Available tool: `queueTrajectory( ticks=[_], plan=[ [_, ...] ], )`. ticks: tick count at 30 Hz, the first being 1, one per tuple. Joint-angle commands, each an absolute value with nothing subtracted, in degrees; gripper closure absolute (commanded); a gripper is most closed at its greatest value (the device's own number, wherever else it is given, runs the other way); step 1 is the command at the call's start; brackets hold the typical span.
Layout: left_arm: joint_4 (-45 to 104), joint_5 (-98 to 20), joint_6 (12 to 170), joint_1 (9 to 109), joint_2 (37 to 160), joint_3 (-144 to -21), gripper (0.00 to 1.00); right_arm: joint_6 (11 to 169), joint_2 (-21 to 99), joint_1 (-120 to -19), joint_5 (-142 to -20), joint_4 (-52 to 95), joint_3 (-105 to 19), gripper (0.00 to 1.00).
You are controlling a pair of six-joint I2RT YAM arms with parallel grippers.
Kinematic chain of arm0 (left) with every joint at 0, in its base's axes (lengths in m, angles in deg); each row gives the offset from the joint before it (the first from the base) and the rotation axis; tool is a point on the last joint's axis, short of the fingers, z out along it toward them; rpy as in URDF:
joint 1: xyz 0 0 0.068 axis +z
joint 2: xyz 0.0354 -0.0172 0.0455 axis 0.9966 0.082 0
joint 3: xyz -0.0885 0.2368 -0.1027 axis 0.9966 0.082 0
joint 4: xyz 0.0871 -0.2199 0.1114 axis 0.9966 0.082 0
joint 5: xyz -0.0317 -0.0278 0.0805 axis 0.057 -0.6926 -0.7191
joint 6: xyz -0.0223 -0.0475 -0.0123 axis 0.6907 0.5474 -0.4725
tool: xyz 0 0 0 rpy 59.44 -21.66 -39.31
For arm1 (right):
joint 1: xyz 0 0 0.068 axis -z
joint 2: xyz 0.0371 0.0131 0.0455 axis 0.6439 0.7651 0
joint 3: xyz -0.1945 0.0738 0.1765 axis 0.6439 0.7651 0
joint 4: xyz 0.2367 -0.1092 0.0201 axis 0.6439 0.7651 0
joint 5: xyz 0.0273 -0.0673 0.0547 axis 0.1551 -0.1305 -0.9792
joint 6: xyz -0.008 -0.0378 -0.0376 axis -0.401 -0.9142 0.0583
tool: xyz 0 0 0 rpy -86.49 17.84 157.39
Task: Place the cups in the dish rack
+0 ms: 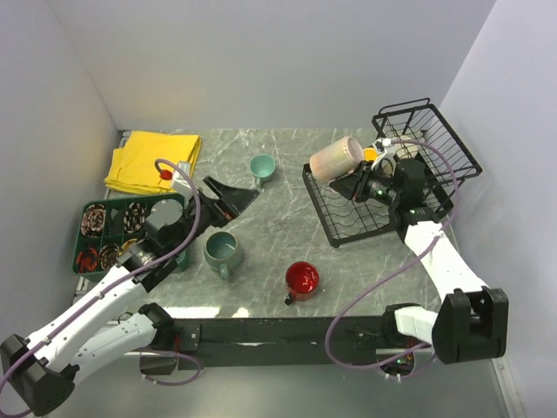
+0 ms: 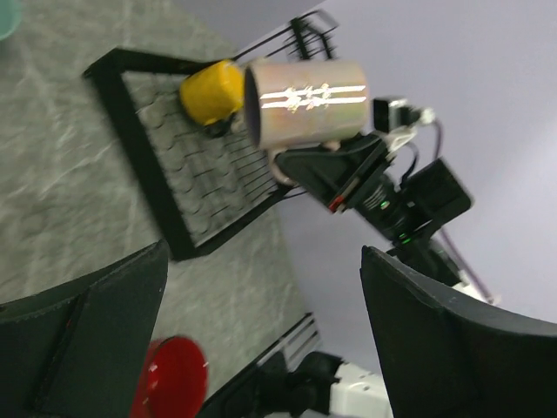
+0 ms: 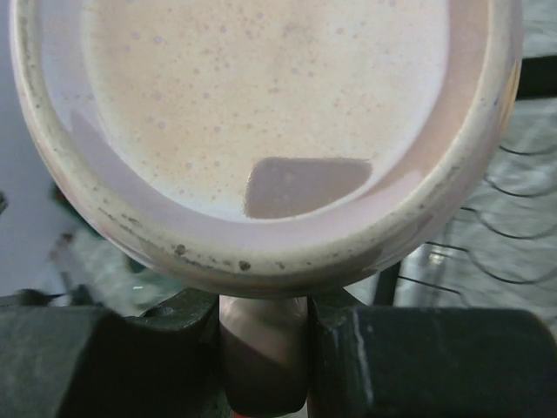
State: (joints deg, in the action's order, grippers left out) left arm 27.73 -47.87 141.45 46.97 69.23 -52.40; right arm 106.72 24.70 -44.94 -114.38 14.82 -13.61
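A folded yellow cloth [image 1: 152, 161] lies at ten o'clock on the grey table [image 1: 278, 231]. A green tray [image 1: 122, 200] of little bits sits at nine o'clock.

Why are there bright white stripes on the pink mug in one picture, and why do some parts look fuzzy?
Left wrist view: the stripes on the pink mug are glare, probably reflected lamps; the left gripper's fingers are close, dark and soft. Right wrist view: the mug fills the frame, the dish rack behind it blurred. Top view: even light, soft shadows.
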Motion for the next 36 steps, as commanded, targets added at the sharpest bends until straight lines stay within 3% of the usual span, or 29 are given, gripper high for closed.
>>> queueTrajectory(
  ticks=[1,18,36],
  plan=[
    [34.39,-46.98,137.18,47.15,67.1,-50.18,0.04,97.76,26.51,-44.56,-107.83,10.07,-15.93,1.0],
    [40.63,-52.43,136.12,47.24,57.7,-45.96,0.04,85.02,38.72,-46.67,-87.61,5.69,-17.6,1.0],
    [42.31,-53.66,136.47,47.33,55.5,-44.81,0.04,79.56,49.27,-49.66,-76.45,1.9,-22.52,1.0]
  ],
)
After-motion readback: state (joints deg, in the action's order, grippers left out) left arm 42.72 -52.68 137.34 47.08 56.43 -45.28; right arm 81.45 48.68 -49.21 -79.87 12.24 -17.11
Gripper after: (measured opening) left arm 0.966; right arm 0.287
